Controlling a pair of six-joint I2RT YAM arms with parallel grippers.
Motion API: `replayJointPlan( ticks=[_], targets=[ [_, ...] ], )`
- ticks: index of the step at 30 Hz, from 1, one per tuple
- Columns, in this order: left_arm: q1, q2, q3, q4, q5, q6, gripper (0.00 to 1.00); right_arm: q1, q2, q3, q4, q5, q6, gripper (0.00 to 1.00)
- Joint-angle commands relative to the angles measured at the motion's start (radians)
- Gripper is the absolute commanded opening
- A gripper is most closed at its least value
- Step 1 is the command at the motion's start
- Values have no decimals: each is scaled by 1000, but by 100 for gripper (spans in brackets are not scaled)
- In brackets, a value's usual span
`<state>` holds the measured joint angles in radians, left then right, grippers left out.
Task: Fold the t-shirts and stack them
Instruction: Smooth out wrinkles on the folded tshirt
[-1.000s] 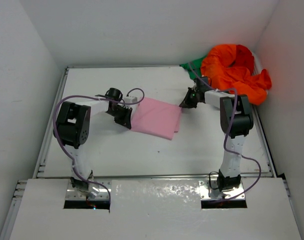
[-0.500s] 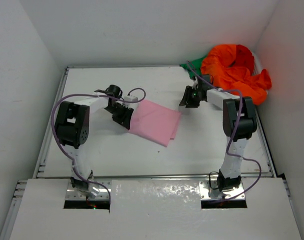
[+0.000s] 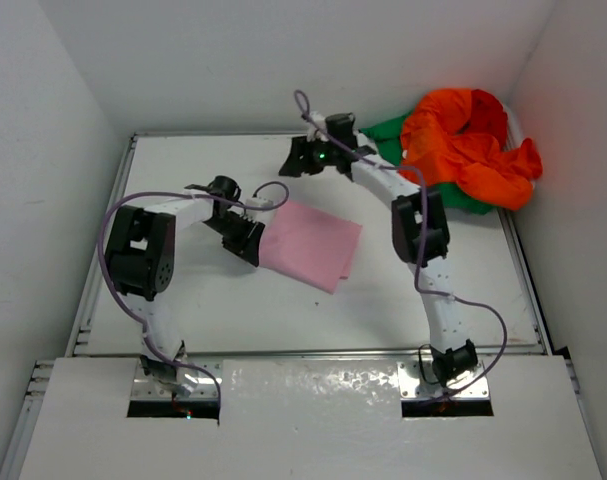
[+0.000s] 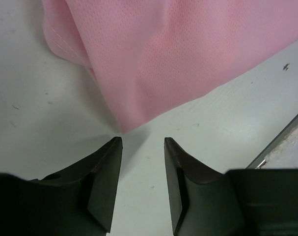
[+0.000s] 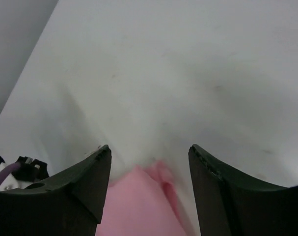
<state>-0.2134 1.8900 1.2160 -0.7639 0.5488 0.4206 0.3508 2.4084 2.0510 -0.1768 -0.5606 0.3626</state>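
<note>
The left gripper [image 4: 143, 140] has its fingers only a little apart with nothing between them, tips just short of a corner of the pink shirt [image 4: 188, 54]. The right gripper [image 5: 149, 147] is spread wide and empty. A second ago both were pinched shut at that shirt's edges, and since then the right arm has swung off toward the far side of the table [image 3: 203, 300]. The pink shirt lies folded flat mid-table, a fine mesh knit, roughly four-sided. The orange shirt [image 3: 468, 140] sits crumpled in the far right corner on top of the green shirt [image 3: 388, 130].
</note>
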Motion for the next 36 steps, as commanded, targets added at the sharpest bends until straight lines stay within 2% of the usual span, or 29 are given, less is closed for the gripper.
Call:
replayJointPlan(
  ticks=[1,6,11,14,16,20,23,26,30,32,36],
  targets=[
    [16,-63,-38,90,51,-39,38,65,139,55,156,-98,136,61],
    [16,-60,-53,123,42,-59,38,85,218,97,215,-94,206,57],
    [16,-68,-56,127,33,-54,38,80,167,14,212,-53,147,56],
    [16,-65,-55,126,28,-49,38,67,179,37,189,-55,147,56],
    [17,-65,-53,130,25,-51,38,50,184,44,183,-82,153,56],
    [17,-65,-55,138,30,-46,38,31,155,20,180,-151,139,48],
    [17,-51,-58,152,28,-46,38,39,114,-40,187,-229,148,48],
    [17,-32,-62,156,25,-46,38,43,58,-130,282,-277,188,49],
    [17,-28,-61,166,13,-51,38,51,28,-150,327,-294,205,51],
    [17,-28,-61,164,8,-51,38,62,24,-150,327,-298,200,51],
    [17,-34,-65,170,0,-52,38,79,38,-132,213,-254,133,51]
  ],
)
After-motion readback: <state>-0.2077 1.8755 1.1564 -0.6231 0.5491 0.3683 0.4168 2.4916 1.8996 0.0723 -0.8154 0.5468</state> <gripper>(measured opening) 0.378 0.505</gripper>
